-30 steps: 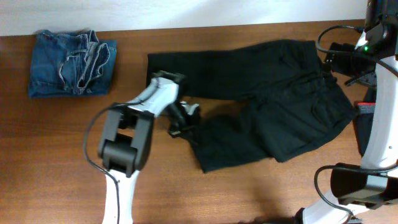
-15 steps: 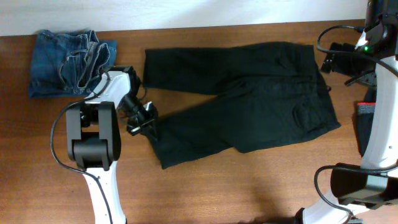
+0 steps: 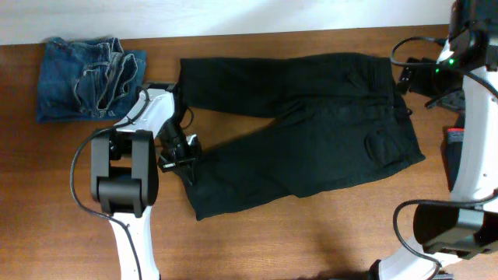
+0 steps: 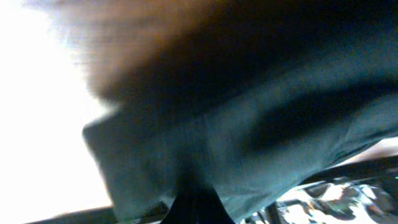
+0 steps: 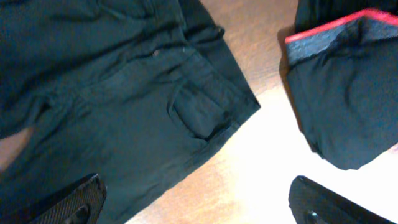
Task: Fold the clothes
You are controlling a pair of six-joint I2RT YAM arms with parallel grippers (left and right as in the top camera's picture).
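Note:
The black trousers lie spread across the table, waist at the right, two legs running left. My left gripper is shut on the hem of the near leg at its left end. In the left wrist view the black fabric lies right against the jaws. My right gripper hovers open and empty above the waist; the right wrist view shows the trousers' waist and pocket below its spread fingers. Folded blue jeans lie at the far left. A dark garment with a red band lies right of the trousers.
The brown wooden table has its far edge against a white wall. The dark garment with the red band also shows at the right edge of the overhead view, beside the right arm's base.
My left gripper dragged the near trouser leg to the left, then a little down, drawing the leg out long. The waist end shifted left. The right arm shifted slightly.

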